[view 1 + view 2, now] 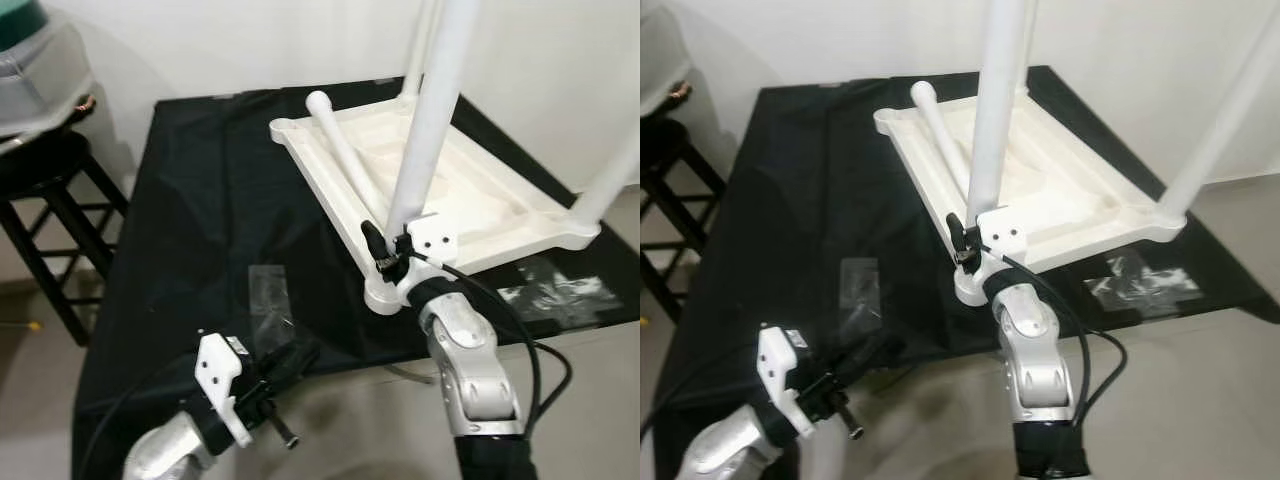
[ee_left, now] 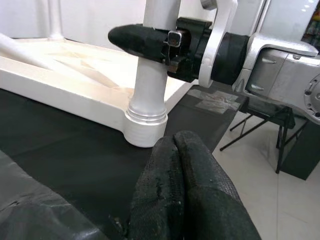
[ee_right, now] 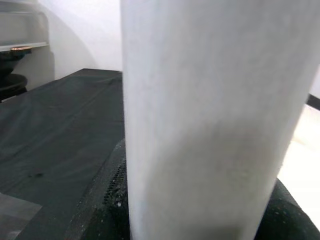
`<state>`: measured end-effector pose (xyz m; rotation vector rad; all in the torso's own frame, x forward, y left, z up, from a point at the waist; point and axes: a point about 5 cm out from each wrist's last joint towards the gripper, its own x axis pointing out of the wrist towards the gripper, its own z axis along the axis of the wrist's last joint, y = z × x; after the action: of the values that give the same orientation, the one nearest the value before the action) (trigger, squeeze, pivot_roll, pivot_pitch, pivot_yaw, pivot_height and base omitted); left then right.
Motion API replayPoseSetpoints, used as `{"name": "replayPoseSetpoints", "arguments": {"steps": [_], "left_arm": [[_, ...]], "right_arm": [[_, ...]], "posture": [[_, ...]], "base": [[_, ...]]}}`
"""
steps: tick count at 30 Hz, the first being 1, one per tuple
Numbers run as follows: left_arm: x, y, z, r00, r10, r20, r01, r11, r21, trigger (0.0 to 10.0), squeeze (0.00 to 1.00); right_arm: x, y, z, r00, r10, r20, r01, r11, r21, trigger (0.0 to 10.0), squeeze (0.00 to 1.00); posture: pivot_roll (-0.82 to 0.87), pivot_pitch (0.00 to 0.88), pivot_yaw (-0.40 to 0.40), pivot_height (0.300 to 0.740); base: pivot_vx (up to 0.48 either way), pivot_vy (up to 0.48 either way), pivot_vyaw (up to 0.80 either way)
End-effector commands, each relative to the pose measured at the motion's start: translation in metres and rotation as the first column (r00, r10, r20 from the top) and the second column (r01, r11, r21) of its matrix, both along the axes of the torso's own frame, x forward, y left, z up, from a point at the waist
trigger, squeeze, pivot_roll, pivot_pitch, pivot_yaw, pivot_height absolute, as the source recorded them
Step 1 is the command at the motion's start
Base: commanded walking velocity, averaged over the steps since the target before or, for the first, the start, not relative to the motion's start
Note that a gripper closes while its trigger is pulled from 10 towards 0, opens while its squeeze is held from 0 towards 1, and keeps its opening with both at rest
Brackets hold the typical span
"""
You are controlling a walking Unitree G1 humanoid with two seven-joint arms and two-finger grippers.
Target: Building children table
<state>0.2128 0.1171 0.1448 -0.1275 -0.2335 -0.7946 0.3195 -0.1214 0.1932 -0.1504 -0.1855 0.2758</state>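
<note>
Off to my left there's a dark wooden stool (image 1: 50, 200) with a grey plastic tub (image 1: 40, 70) on top, standing beside the worktop (image 1: 200, 220), which is covered in black, slightly crinkly sheeting with a few strips of clear tape (image 1: 268, 292) stuck on it.

My left end effector (image 1: 290, 362) hangs low at the near edge of the worktop, clenched on nothing. The left wrist view shows its two fuzzy black fingers (image 2: 185, 195) pressed together, which you can't really make out from the head cameras.

The white plastic children's table top (image 1: 470, 190) lies upside down on the sheeting, a rectangular tray shape with raised ribs and round corner sockets. One smooth round leg (image 1: 345, 160) lies loose across it, resting on the rim. Three more stand upright in the corner sockets.

My right end effector (image 1: 388, 250) is grasping the near upright leg (image 1: 425, 120) just above its socket (image 2: 145, 125). From the left wrist view you get the ringed collar where that tube meets the corner, plus the black finger wrapped across it. The right wrist view is just the matte white tube (image 3: 210, 115) right up close, with the black sheeting behind.
</note>
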Motion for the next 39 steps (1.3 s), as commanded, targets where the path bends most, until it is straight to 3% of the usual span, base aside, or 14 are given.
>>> {"name": "replayPoseSetpoints", "arguments": {"steps": [1,5,6,7,8,9,10,15,17,20,21,26,38,39], "left_arm": [[0.0,0.0,-0.006,1.0,-0.002,-0.025,0.002,1.0,0.0,10.0,0.0],[0.002,0.001,-0.006,1.0,0.019,-0.019,-0.019,1.0,-0.006,10.0,0.0],[0.002,0.001,-0.006,0.999,0.026,-0.019,-0.026,1.0,-0.008,10.0,0.0],[0.002,0.001,-0.006,0.999,0.026,-0.019,-0.026,1.0,-0.008,10.0,0.0],[0.003,0.001,-0.007,0.999,0.027,-0.019,-0.027,1.0,-0.008,10.0,0.0],[0.003,0.001,-0.007,0.999,0.027,-0.019,-0.027,1.0,-0.008,10.0,0.0],[0.003,0.001,-0.007,1.0,0.022,-0.02,-0.022,1.0,-0.006,10.0,0.0],[0.003,-0.001,-0.008,1.0,0.01,-0.023,-0.01,1.0,-0.004,10.0,0.0],[0.003,-0.003,-0.009,1.0,0.006,-0.025,-0.006,1.0,-0.006,10.0,0.0],[0.003,-0.003,-0.009,1.0,0.006,-0.025,-0.006,1.0,-0.007,10.0,0.0],[0.003,-0.004,-0.009,1.0,0.007,-0.025,-0.007,1.0,-0.008,10.0,0.0],[0.001,-0.005,-0.01,1.0,0.009,-0.027,-0.01,1.0,-0.011,10.0,0.0],[0.0,-0.005,-0.009,1.0,0.011,-0.027,-0.011,1.0,-0.012,10.0,0.0],[-0.001,-0.005,-0.009,1.0,0.012,-0.027,-0.012,1.0,-0.013,10.0,0.0]], "right_arm": [[-0.001,-0.011,-0.049,0.976,-0.056,-0.209,0.035,0.994,-0.104,0.0,0.0],[0.001,-0.008,-0.053,0.971,-0.032,-0.237,0.006,0.994,-0.11,0.0,0.0],[0.001,-0.006,-0.054,0.968,-0.032,-0.25,0.0,0.992,-0.126,10.0,0.0],[0.001,-0.006,-0.054,0.968,-0.032,-0.25,0.0,0.992,-0.126,10.0,0.0],[-0.001,-0.002,-0.051,0.967,-0.026,-0.254,-0.006,0.992,-0.123,10.0,0.25],[-0.001,-0.002,-0.051,0.967,-0.026,-0.254,-0.006,0.992,-0.123,10.0,0.25],[-0.001,0.003,-0.044,0.969,0.036,-0.245,-0.058,0.995,-0.085,10.0,1.0],[0.0,0.016,-0.02,0.951,0.255,-0.174,-0.259,0.966,0.001,10.0,1.0],[-0.003,0.018,0.001,0.84,0.526,-0.135,-0.534,0.845,-0.025,10.0,0.78],[-0.004,0.016,0.005,0.795,0.591,-0.136,-0.602,0.796,-0.06,10.0,0.78],[-0.003,0.012,0.007,0.75,0.642,-0.156,-0.659,0.744,-0.108,10.0,0.0],[0.019,-0.006,0.028,0.648,0.733,-0.21,-0.762,0.617,-0.199,10.0,0.0],[0.033,-0.008,0.053,0.552,0.808,-0.207,-0.834,0.533,-0.146,10.0,0.0],[0.033,-0.008,0.055,0.525,0.823,-0.217,-0.851,0.505,-0.144,2.9,0.0]], "posture": [[-0.05,0.195,0.011,0.74],[-0.05,0.188,0.01,0.74],[-0.05,0.181,0.011,0.74],[-0.05,0.181,0.011,0.74],[-0.05,0.174,0.013,0.74],[-0.05,0.174,0.013,0.74],[-0.05,0.17,0.014,0.74],[-0.05,0.164,0.015,0.74],[-0.05,0.159,0.013,0.74],[-0.05,0.159,0.013,0.74],[-0.05,0.158,0.01,0.74],[-0.03,0.163,0.009,0.74],[-0.02,0.174,0.005,0.74],[-0.01,0.178,0.006,0.74]], "base": [[0.0,0.0,0.0],[0.0,0.0,0.0],[0.0,0.0,0.0],[0.0,0.0,0.0],[0.0,0.0,0.0],[0.0,0.0,0.0],[0.0,0.0,0.0],[0.0,0.0,0.0],[0.0,0.0,0.0],[0.0,0.0,0.0],[0.0,0.0,0.0],[0.0,0.0,0.0],[0.0,0.0,0.0],[0.0,0.0,0.0]]}}
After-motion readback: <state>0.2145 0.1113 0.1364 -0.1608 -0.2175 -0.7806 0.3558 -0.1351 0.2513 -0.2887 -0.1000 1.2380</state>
